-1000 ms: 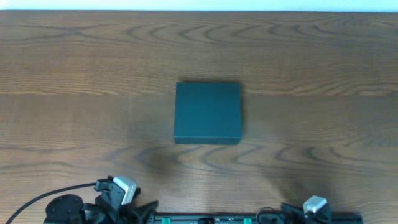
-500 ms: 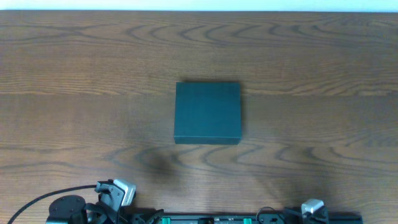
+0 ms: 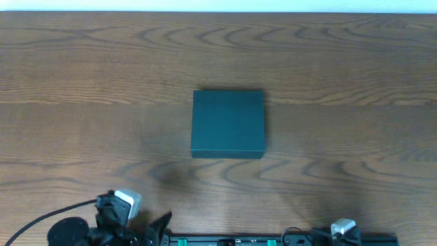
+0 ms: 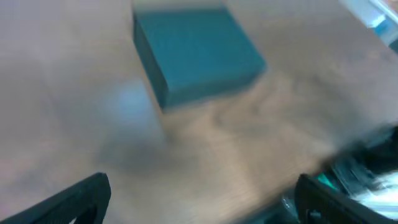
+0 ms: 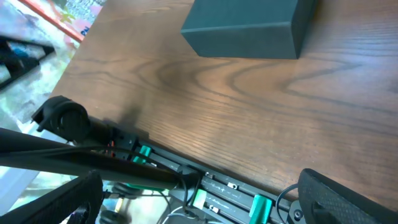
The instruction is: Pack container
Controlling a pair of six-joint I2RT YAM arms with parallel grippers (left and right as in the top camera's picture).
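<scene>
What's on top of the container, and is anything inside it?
Nothing lies on top of the container; its teal top face is bare. It is closed, so the inside is covered and any contents cannot be seen.

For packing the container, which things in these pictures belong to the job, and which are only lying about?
Belongs to the job: the closed teal container; left gripper and right gripper, both open and empty.
Only there: wooden table; black cable; blurred colourful items beyond the table edge.
</scene>
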